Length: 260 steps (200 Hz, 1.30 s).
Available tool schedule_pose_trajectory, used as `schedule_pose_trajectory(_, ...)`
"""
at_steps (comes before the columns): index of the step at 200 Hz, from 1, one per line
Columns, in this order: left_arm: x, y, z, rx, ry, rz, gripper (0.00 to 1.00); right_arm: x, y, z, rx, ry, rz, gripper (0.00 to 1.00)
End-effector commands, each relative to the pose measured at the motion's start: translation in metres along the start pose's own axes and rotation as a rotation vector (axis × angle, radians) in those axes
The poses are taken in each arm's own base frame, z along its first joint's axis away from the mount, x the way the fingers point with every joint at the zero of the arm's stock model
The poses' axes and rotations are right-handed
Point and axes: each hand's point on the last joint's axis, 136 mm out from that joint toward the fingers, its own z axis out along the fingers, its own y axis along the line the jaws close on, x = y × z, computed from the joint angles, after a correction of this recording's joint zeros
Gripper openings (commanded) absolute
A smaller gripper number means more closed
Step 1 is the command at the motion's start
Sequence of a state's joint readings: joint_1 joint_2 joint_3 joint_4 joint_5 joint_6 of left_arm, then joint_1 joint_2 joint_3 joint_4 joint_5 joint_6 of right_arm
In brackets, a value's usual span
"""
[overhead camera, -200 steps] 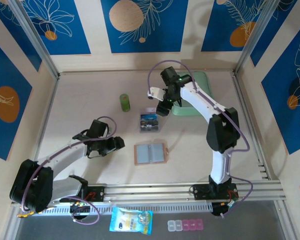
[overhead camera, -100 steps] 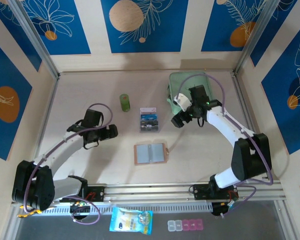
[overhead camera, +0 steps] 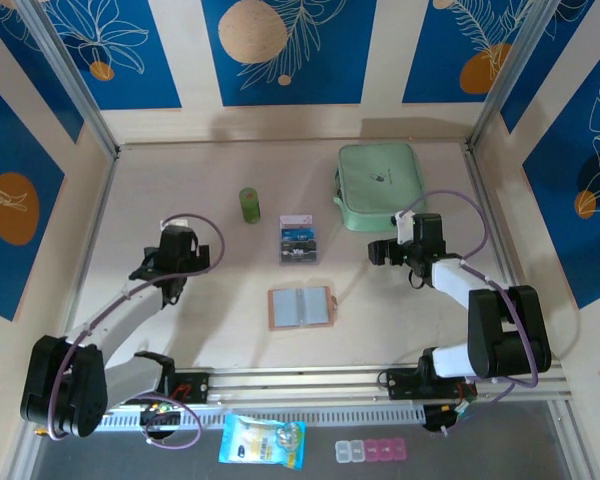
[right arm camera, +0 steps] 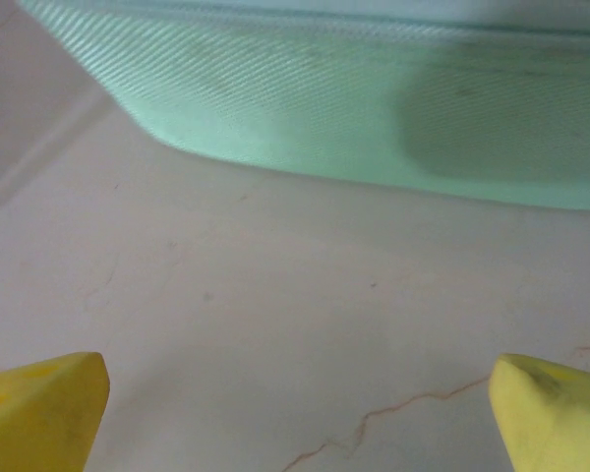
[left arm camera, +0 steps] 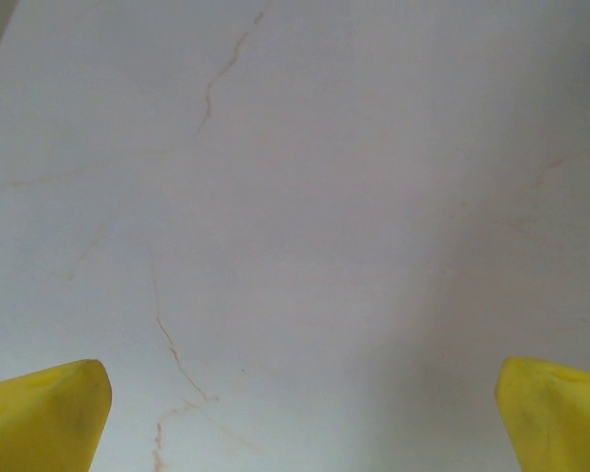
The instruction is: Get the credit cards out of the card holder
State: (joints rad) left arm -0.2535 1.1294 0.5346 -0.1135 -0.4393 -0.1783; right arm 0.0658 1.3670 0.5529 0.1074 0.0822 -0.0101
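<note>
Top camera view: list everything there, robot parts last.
pinkish-tan folding leather card holder: one, open, centre of the pale table.
credit cards: a few, dark blue, grey, one pale; stacked beyond the holder.
small green cylinder: one, left of the cards.
mint-green zip pouch: one, far right.
blue-and-yellow packet: one, off the table, near side.
clear-and-pink compartment strip: one, right of the packet.
left gripper: one, yellow fingertips, open, over bare table.
right gripper: one, yellow fingertips, open, beside the pouch.

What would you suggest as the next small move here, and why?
Probably none beyond parking the arms: the card holder lies open, its grey pockets looking empty, the credit cards lie together just beyond it, and the left gripper and right gripper both stand open, holding nothing.
</note>
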Motion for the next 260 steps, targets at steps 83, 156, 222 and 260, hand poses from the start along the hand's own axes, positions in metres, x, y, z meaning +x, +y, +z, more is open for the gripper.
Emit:
schedule_pose_trajectory(83,-0.064,-0.012,0.036,0.039,-0.44,0.042,0.99,-0.06,-0.029,0.005,0.062,-0.397,0.066,0.99)
schedule_pose_trajectory(156,-0.05,-0.021,0.062,0.161,-0.423,0.023,0.99,-0.055,-0.029,0.007,0.044,-0.405,0.073,0.99)
schedule_pose_trajectory(222,-0.05,-0.019,0.062,0.162,-0.423,0.019,1.0,-0.054,-0.029,0.007,0.045,-0.404,0.071,0.99)
schedule_pose_trajectory(260,-0.051,-0.019,0.061,0.163,-0.425,0.019,1.0,-0.055,-0.029,0.008,0.045,-0.401,0.072,0.99)
